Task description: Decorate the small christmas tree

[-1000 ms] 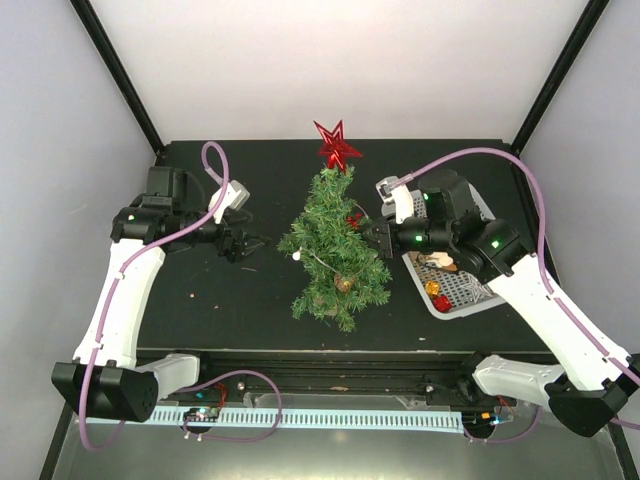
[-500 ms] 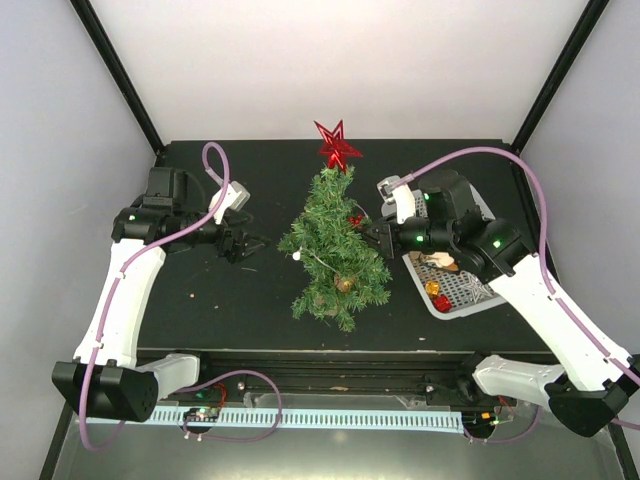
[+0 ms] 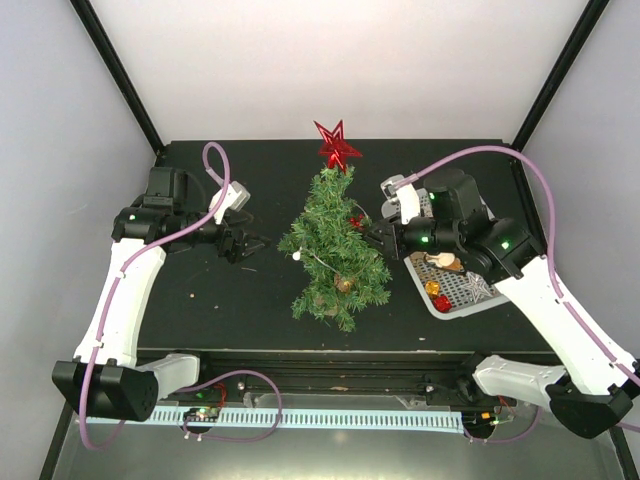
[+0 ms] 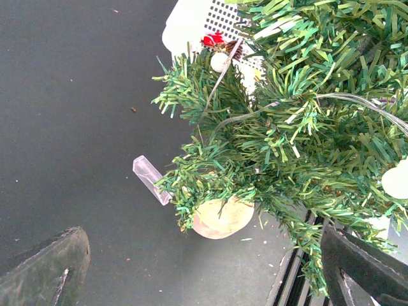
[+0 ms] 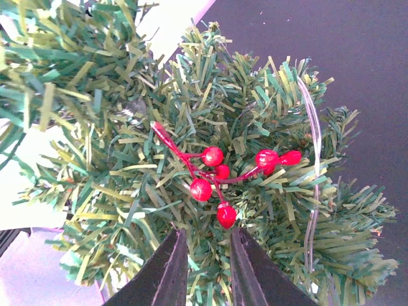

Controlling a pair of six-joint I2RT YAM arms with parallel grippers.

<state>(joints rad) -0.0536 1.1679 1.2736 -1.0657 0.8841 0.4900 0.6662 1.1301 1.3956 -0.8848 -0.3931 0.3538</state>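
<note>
Dark table [image 3: 200,300], tree [image 3: 335,250] upright at its middle. White basket [image 3: 465,295] just right of tree. Left gripper [image 3: 250,242] spread wide, empty, near tree's left side. Right gripper [image 3: 373,232] at tree's right side, jaws narrowly parted, clamping nothing. Red star [image 3: 337,146] on treetop. Red berries [image 5: 217,175] among branches just beyond right fingertips.

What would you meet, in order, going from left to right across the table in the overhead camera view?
left arm → small christmas tree → white basket. The right arm is left out because it overlaps both the tree's edge and the basket.
</note>
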